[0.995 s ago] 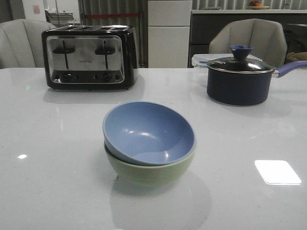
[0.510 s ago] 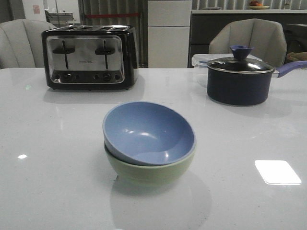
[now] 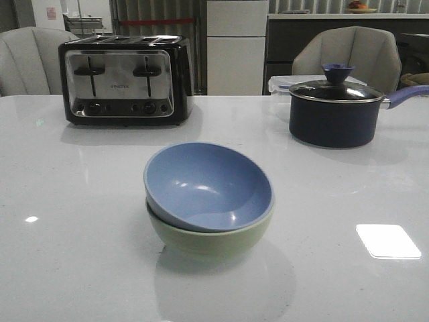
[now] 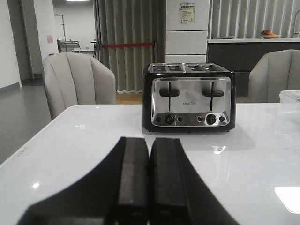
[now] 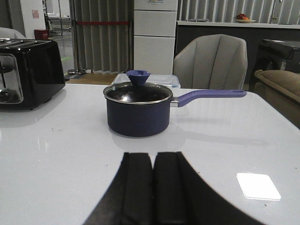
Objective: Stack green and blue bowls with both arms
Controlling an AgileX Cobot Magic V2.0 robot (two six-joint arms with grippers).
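Desk: white and glossy; we see everything resting on it.
Toaster: far left, black and chrome.
Saucepan: far right, dark, lidded (purple handle).
Green bowl: centre of the desk, upright.
Blue bowl: nested in the green one, tilted.
Left hand: fingers pressed together, empty.
Right hand: fingers together, empty.
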